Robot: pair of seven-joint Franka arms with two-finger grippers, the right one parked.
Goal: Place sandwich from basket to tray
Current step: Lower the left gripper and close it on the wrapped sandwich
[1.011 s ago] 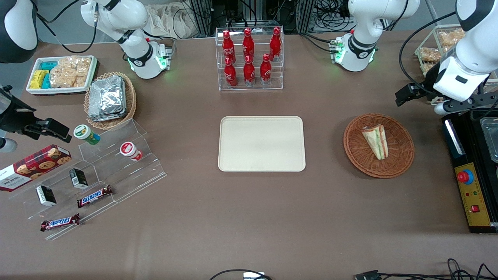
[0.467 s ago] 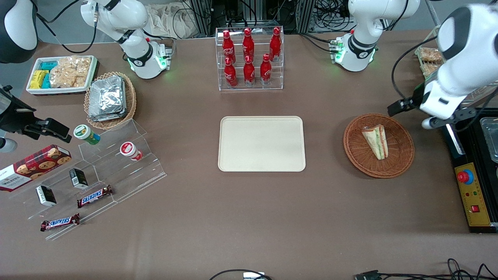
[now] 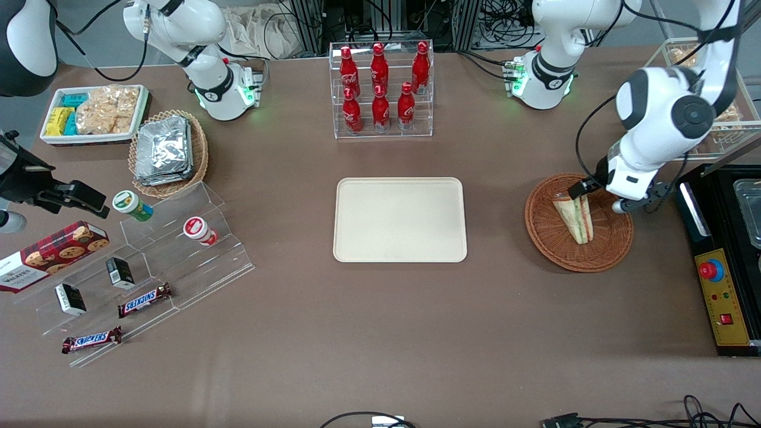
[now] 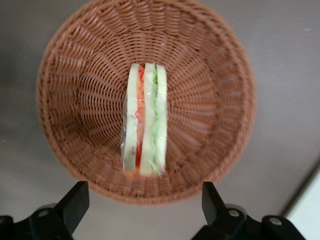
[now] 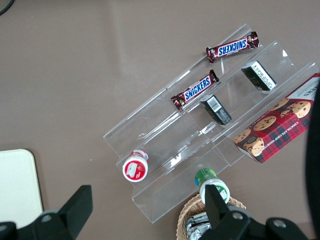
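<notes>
Two SNICKERS bars lie far from the spread tool above the sandwich.

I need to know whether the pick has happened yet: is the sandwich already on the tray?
No. The sandwich lies in the basket, the tray holds nothing, and the open gripper hovers above the basket.

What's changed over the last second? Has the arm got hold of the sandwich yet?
Not yet. The left arm swung in from the working arm's end of the table, and its tool now hovers over the basket, open, with nothing held. The sandwich lies in the basket as before, untouched, and the tray has not moved.
</notes>
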